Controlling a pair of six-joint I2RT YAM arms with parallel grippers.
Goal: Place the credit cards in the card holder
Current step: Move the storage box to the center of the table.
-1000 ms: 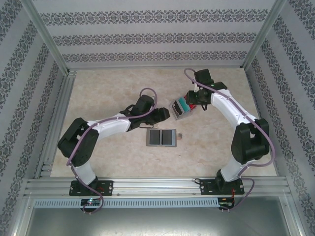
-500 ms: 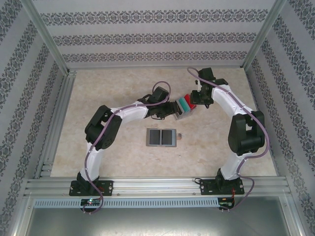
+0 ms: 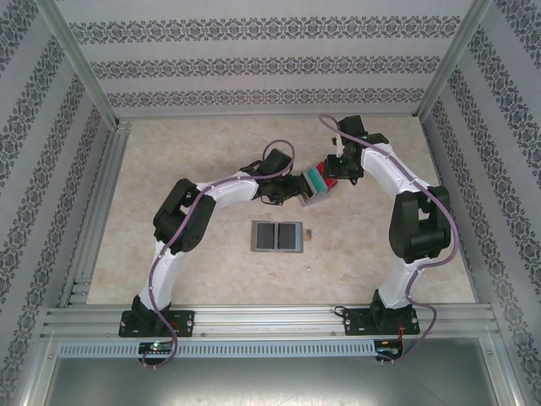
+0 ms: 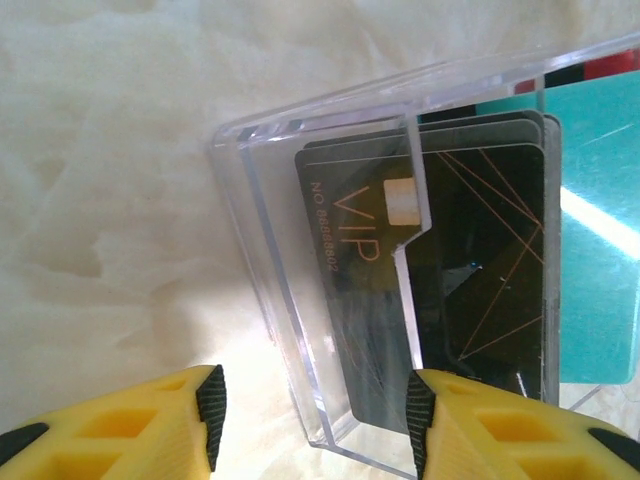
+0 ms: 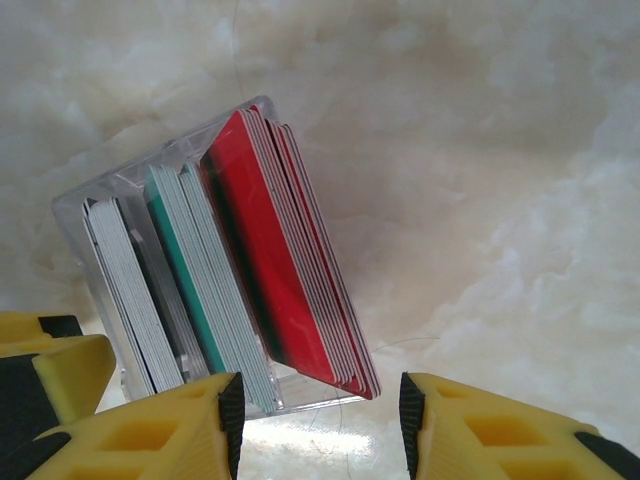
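Flanking clear box of credit cards.
Straddling its corner with left gripper jaws parted; poising right gripper at its edge, grip impossible to tell.

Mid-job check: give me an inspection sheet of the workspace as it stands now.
Surface: pale marbled table, no spills seen.
Job's things: holder lies open and flat, no card seen in it; cards stand in red, teal and black stacks inside a clear box beyond the holder.
Clutter: small dark thing right of the holder, too small to identify.
Grippers: left gripper jaws apart at the box's black-card end; right gripper jaws apart at the red stack's end; no grip evident.
Cables: purple cables run along both arms, no snag seen.
Surroundings: patterned walls, metal frame; nothing else seen.
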